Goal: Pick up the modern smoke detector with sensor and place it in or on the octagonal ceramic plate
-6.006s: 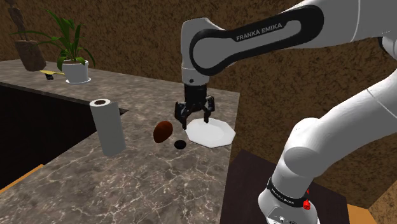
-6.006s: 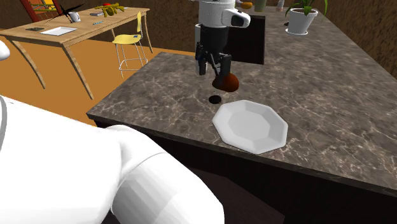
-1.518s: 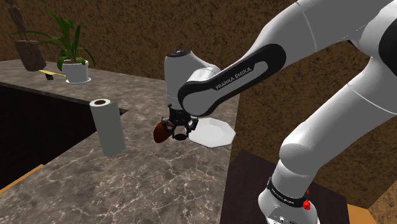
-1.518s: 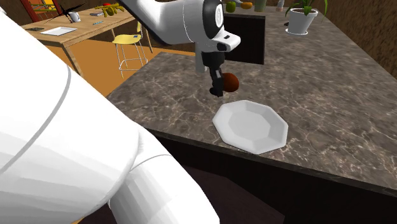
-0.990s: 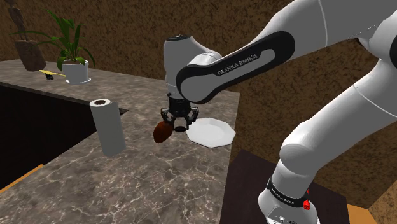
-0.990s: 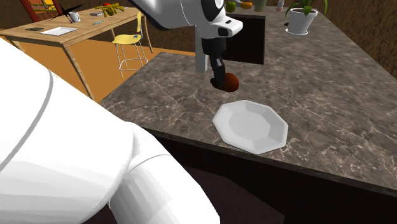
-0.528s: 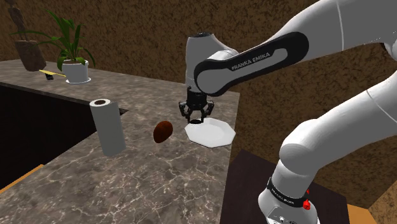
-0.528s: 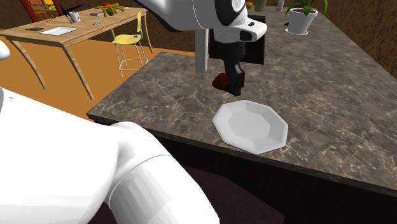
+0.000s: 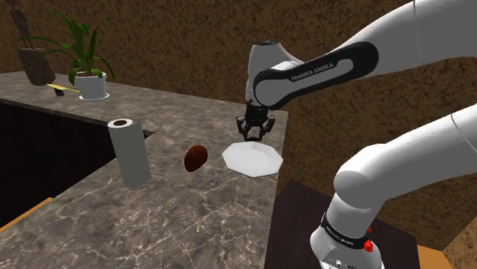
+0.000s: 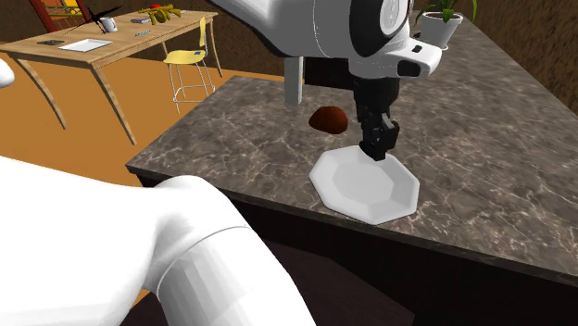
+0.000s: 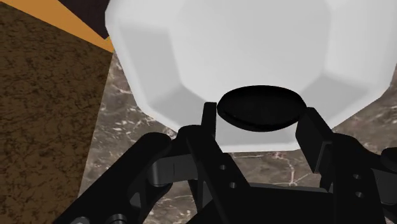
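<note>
We see the gripper (image 11: 260, 113) clamped on the black smoke detector (image 11: 259, 105) — a dark disc, its details lost in blackness — over the white octagonal plate (image 11: 254, 44), whose rim is partly cut off; whether they touch, we cannot tell.

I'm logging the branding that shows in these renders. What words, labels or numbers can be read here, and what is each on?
"FRANKA EMIKA": white letters on the dark cover of the arm's forearm link, in the shoulder view.
Small pale marking on the dark band of the arm's base, beside the red button: too small to read.
No writing on the white plate or the black smoke detector.
</note>
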Action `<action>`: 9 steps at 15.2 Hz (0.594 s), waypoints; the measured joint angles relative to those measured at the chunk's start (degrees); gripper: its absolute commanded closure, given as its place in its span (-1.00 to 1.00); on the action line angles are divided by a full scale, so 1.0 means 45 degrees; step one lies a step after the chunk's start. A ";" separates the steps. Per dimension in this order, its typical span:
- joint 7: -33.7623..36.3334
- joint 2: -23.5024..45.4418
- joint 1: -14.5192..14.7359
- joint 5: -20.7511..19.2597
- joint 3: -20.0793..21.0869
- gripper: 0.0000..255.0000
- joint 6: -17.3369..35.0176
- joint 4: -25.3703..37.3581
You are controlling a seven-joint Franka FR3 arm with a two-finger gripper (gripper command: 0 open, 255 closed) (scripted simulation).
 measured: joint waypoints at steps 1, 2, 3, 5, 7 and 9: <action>-0.0047 0.0067 -0.0046 -0.0040 -0.0041 1.00 0.0205 -0.0133; -0.0029 0.0110 -0.0052 -0.0048 -0.0029 1.00 0.0400 -0.0287; 0.0002 0.0239 -0.0077 -0.0072 -0.0005 1.00 0.0650 -0.0413; 0.0055 0.0322 -0.0081 -0.0082 0.0033 1.00 0.1036 -0.0718; 0.0152 0.0557 -0.0109 -0.0112 0.0110 1.00 0.1423 -0.0876; 0.0215 0.0787 -0.0162 -0.0163 0.0156 1.00 0.1870 -0.1093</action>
